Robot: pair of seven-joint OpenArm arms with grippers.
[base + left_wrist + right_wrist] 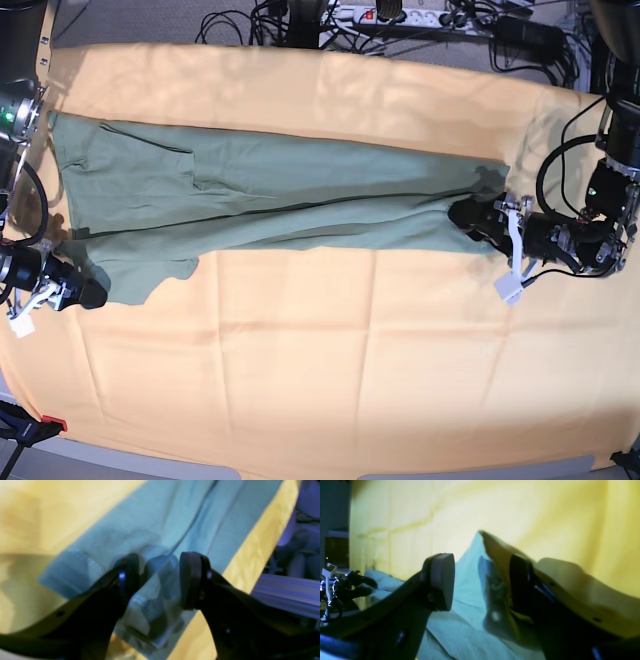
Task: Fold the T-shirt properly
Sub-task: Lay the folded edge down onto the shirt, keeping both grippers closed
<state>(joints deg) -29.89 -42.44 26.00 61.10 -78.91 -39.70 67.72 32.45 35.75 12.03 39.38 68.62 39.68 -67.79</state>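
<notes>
Covering nearly the whole desk, a large pale orange-yellow cloth [330, 350] lies flat with faint crease lines, cables trailing beyond its far edge. Across its upper half stretches the plain sage-green short-sleeved T-shirt [270, 200] of soft knit, folded lengthwise into a long band that runs from one side of the base view to the other, one sleeve spread toward the near edge at that view's left end. The left end effector [478, 216] sits at the band's other end; its wrist camera shows the two dark pads parted, with a bunched fold of the shirt [160, 530] lying between them, not pinched. The right end effector [90, 296] rests just beside the sleeve corner, jaws likewise spread apart, with shirt fabric [467, 592] in the gap and one finger [570, 605] above the yellow cloth.
</notes>
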